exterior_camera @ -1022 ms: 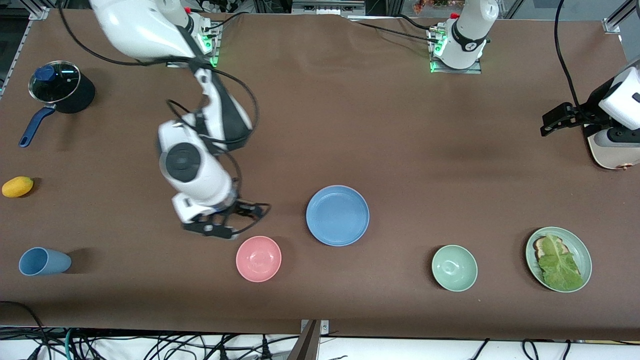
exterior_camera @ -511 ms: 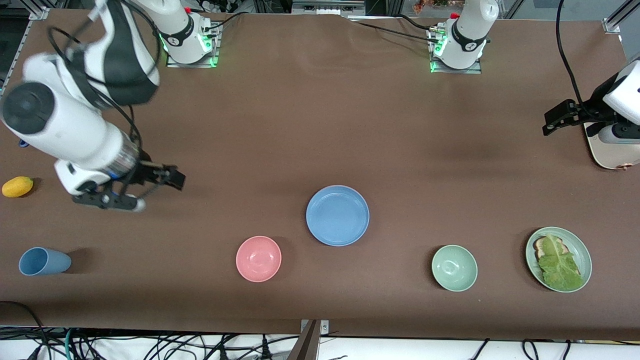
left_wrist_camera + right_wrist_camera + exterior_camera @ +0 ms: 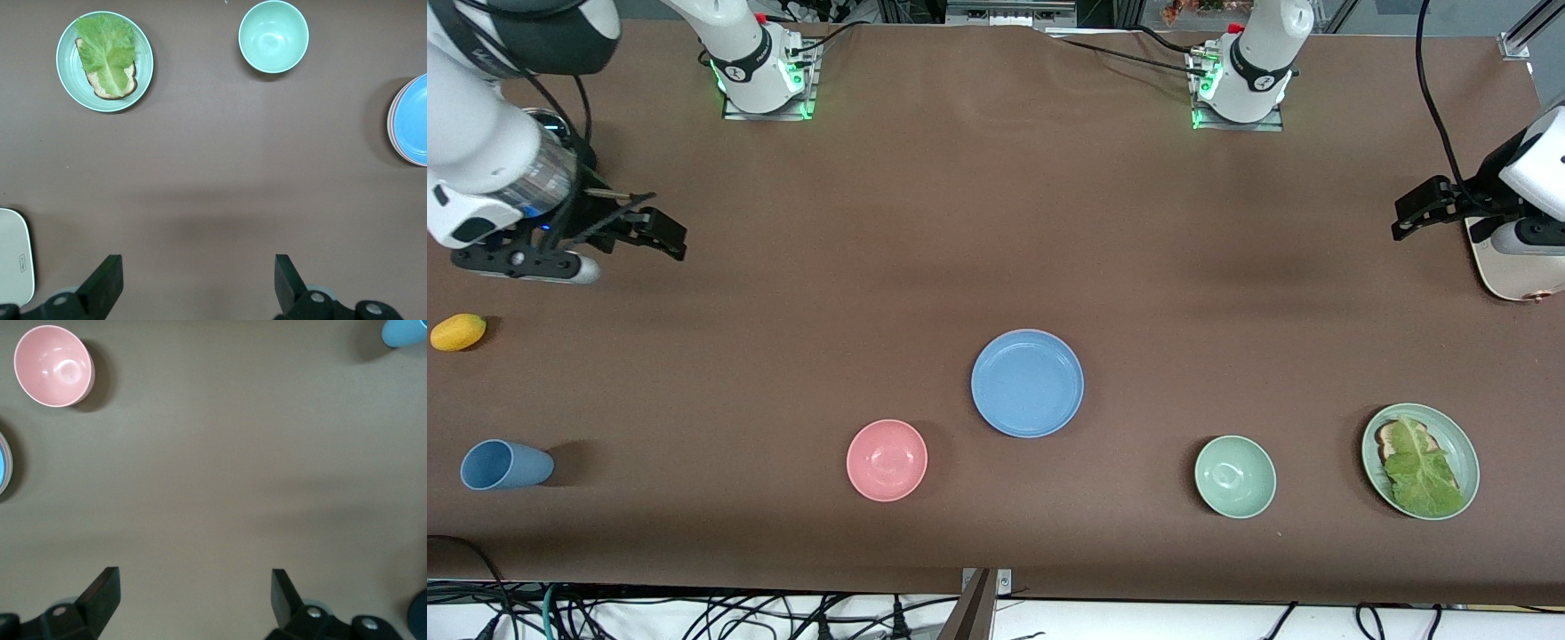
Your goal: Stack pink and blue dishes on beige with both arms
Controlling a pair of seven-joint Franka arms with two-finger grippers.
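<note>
Both my tools, left tool [image 3: 1405, 215] and right tool [image 3: 660, 233], gape empty; blue plate [image 3: 1027, 383] tops the stack, seemingly finished.

This is a robot lab, not a real kitchen. Two white robot arms are bolted to metal plates [image 3: 763, 108] with green lights, at the edge of a big surface [image 3: 996, 222] covered in brown cloth. Silver metal frame bars [image 3: 1522, 36] stand at its corners. Lots of black cables [image 3: 694, 613] lie tangled under its front edge. Kitchen things like a bowl [image 3: 887, 460], a cup [image 3: 505, 465] and a pot [image 3: 551, 151] are spread out like test props.
</note>
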